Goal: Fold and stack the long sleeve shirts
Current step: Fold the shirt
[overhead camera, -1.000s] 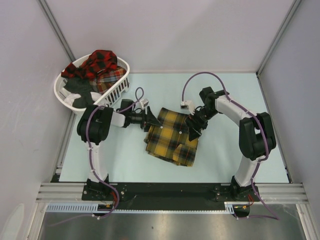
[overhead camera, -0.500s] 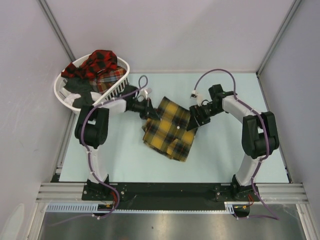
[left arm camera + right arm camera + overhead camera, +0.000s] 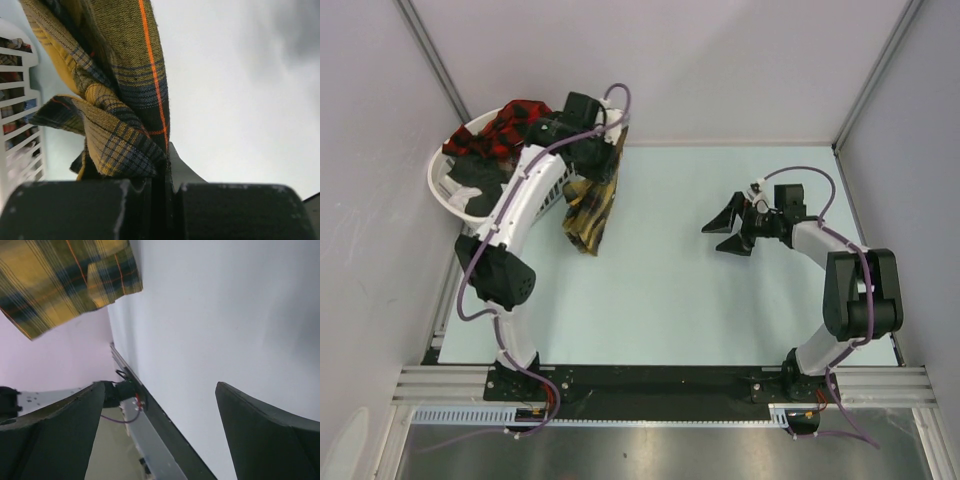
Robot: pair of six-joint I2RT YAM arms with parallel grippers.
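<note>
Mustard-yellow plaid shirt (image 3: 592, 205) hangs bunched from the left gripper (image 3: 167, 152), whose jaws are closed tight on its cloth, just beside the white basket (image 3: 433, 185) (red-and-black shirts (image 3: 505, 125) lie inside). Right gripper (image 3: 714, 238) stands wide open, empty, above the table (image 3: 670, 285).

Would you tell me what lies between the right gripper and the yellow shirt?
Only bare table, from right gripper to yellow shirt, in the top view.

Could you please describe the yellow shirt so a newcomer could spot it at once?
Find the white laundry basket at the far left corner of the table. Beside it, a mustard-yellow plaid shirt hangs bunched from the left gripper. Only it is yellow; the red-and-black shirts lie in the basket.
</note>
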